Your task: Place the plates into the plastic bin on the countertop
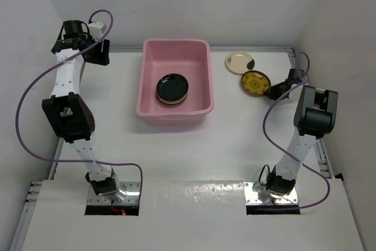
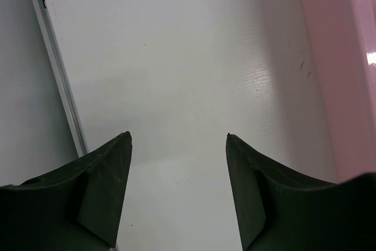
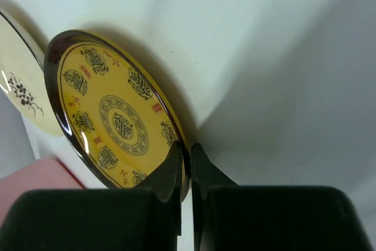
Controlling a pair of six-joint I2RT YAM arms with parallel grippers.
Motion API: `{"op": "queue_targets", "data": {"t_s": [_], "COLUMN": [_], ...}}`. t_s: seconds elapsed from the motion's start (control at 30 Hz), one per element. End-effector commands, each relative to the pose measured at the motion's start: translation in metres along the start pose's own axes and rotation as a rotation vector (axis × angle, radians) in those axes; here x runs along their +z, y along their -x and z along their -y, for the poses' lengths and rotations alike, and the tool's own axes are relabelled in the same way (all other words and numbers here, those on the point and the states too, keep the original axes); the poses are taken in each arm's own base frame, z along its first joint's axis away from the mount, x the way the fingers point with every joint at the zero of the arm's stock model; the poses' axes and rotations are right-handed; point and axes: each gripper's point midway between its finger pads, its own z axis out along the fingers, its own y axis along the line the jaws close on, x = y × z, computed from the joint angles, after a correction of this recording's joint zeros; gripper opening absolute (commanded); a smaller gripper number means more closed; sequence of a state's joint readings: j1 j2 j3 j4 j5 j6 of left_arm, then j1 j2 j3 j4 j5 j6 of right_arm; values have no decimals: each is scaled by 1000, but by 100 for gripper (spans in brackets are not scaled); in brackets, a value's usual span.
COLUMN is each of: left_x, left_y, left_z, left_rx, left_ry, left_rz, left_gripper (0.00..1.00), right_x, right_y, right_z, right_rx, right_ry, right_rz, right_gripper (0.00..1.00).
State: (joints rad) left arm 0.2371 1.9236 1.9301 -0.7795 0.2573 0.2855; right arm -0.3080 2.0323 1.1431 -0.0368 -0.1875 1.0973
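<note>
On the white countertop point(image 1: 194, 157), the pink bin point(image 1: 176, 42) is set at the far middle, and a short stack with a black plate point(image 1: 172, 87) on top is already seated inside it. To the right of the bin, toward the far right corner, a yellow plate point(image 3: 111, 116) and a cream plate point(image 1: 240, 62) are left outside, lying just beside each other. The near rim of the yellow plate is pinched by the right gripper point(image 3: 187, 151), whose jaws are closed almost together on that thin edge. So narrow a hold is judged the main risk: the glossy plate could swing or slip when lifted, and be dropped short of the bin or knocked against its wall. The cream plate could also be dragged along if the two are touching, which cannot be told. The left gripper point(image 2: 179, 139) is held at the far left of the bin, jaws spread well apart and empty.
</note>
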Motion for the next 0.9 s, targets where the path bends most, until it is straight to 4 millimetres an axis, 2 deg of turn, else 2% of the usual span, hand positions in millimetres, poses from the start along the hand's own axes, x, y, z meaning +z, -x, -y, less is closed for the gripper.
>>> {"op": "queue_targets", "data": {"t_s": [0.0, 0.03, 0.07, 0.13, 0.17, 0.23, 0.27, 0.3, 0.33, 0.37, 0.4, 0.43, 0.5, 0.53, 0.57, 0.6, 0.63, 0.67, 0.7, 0.73, 0.77, 0.8, 0.83, 0.87], "left_x": [-22, -22, -23, -20, -20, -16, -13, -15, -12, -10, -12, -8, -7, -7, -7, -7, -3, -3, -3, -3, -3, -6, -6, -9], "left_y": [18, 18, 16, 17, 17, 17, 18, 22, 20, 22, 26, 23, 27, 28, 28, 28, 25, 25, 25, 25, 25, 25, 25, 27], "left_z": [3, 3, -2, -3, -3, -2, -1, -2, -2, -2, -2, -3, -4, -3, -3, -3, -3, -3, -3, -3, -3, -2, -2, -2], "left_rx": [7, 7, 1, 1, 1, 0, 0, 3, 0, -8, -5, -7, -5, -5, -5, -5, -7, -7, -7, -7, -7, -7, -7, 6], "left_ry": [14, 14, 21, 21, 21, 10, 0, 4, 1, -7, -3, -6, -3, -12, -12, -12, -15, -15, -15, -15, -15, -15, -15, -12], "left_rz": [56, 56, 55, 53, 53, 54, 56, 66, 58, 63, 73, 65, 73, 76, 76, 76, 68, 68, 68, 68, 68, 68, 68, 76], "left_gripper": [68, 68, 68, 68, 68, 68, 68, 68, 68, 68, 68, 68, 68, 68, 68, 68, 68, 68, 68, 68, 68, 68, 68, 68], "right_x": [-2, -6, -18, -27, -44, -57, -75, -80, -89, -105, -111, -122, -134, -145, -140, -151, -125, -148, -144, -104, -130, -110, -108, -113], "right_y": [-3, -2, 4, 7, 17, 22, 25, 28, 24, 23, 23, 7, -3, -20, -42, -70, -93, -115, -147, -169, -205, -222, -235, -260], "right_z": [27, 29, 18, 25, 9, -4, -34, -36, -66, -84, -97, -130, -163, -191, -212, -241, -240, -282, -283, -271, -300, -295, -297, -307], "right_rx": [37, 19, 6, 5, -24, -67, -124, -148, -198, -224, -240, -285, -326, -372, -423, -493, -529, -593, -657, -702, -769, -824, -889, -941], "right_ry": [-66, -70, -38, -39, 13, 40, 89, 88, 135, 176, 206, 281, 365, 429, 460, 533, 516, 625, 616, 555, 599, 572, 575, 584], "right_rz": [2, 5, 30, 49, 96, 129, 165, 181, 199, 223, 242, 241, 262, 253, 222, 194, 124, 103, 27, -46, -106, -138, -147, -170], "right_gripper": [0, 0, 0, 0, 0, 0, 0, 0, 0, 0, 0, 0, 0, 0, 0, 0, 0, 0, 0, 0, 0, 0, 0, 0]}}
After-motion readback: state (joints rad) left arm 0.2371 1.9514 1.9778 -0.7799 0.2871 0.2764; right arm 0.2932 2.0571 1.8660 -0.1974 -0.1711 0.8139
